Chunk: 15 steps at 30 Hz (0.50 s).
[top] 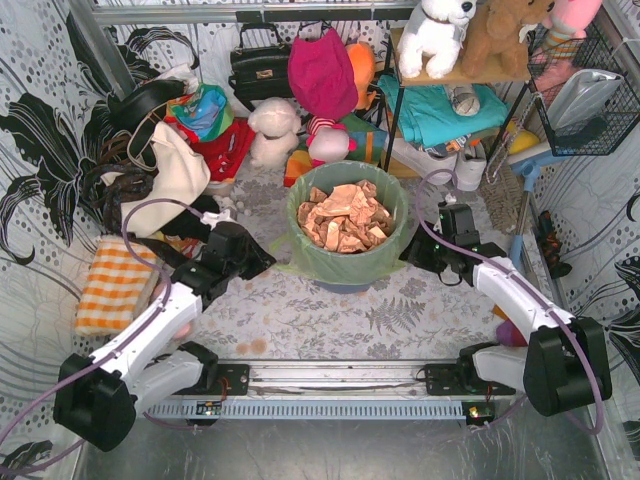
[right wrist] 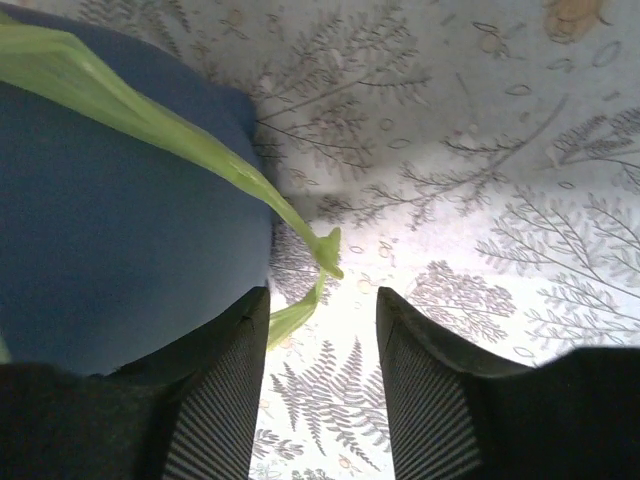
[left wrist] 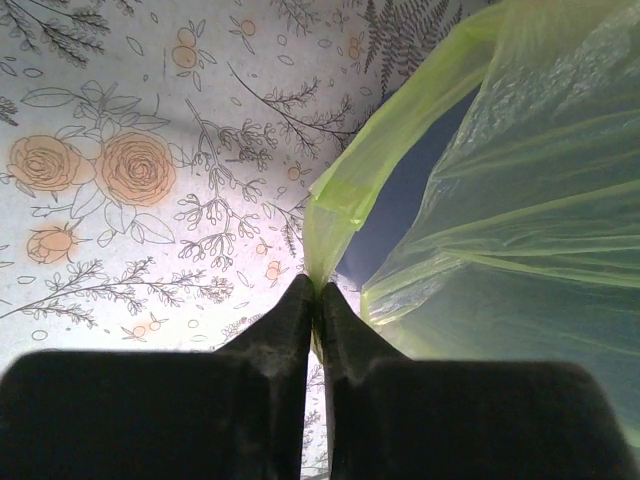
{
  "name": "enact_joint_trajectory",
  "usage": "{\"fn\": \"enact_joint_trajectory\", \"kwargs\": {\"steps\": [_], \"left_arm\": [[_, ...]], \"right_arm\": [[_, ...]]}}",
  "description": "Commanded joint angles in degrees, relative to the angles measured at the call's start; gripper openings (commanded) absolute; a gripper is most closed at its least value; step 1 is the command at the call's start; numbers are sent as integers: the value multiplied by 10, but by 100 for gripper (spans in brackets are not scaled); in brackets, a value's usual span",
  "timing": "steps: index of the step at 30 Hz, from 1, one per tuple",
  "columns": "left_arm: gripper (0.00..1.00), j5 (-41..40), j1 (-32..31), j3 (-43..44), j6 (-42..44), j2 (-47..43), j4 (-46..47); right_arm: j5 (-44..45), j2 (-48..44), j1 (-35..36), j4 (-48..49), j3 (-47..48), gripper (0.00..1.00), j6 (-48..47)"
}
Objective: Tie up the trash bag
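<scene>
The trash bag [top: 340,262] sat in the middle of the bench [top: 300,320], inside a round blue-grey bin [top: 345,287]. The top of the bag was folded out over the rim of the bin. The bag was thin and light green, and it was full of crumpled brown paper [top: 345,215]. Seen from above, the left gripper [top: 265,262] was low at about 8 o'clock from the bin, right by the bag's edge. In the left wrist view the left gripper [left wrist: 315,290] was clenched almost tight, and it pinched a stretched corner of the trash bag [left wrist: 520,200] between its tips. The green plastic ran up from the tips toward 1 o'clock, with the dark bin [left wrist: 400,210] showing behind it. The right gripper [top: 410,250] was at about 4 o'clock from the bin, close to its side. In the right wrist view the right gripper [right wrist: 322,300] was a bit under half open and held nothing. A thin twisted strip of the trash bag [right wrist: 180,135] hung down in the gap, close to the finger at 9 o'clock, beside the blue bin [right wrist: 120,230]. An orange checked cloth [top: 115,285] lay at 9 o'clock on the bench. A white toy dog [top: 272,130] sat at about 11 o'clock, behind the bin.
</scene>
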Motion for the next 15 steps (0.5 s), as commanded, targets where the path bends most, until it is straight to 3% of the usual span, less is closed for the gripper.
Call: {"fn": "enact_joint_trajectory", "kwargs": {"steps": [1,15], "left_arm": [[18,28,3,3,15,17,37],[19,34,3,0,16,22,40]], "right_arm": [[-52,7,-2,49,-1,50,-10],[-100,87,-1,163,-28,51,-5]]}}
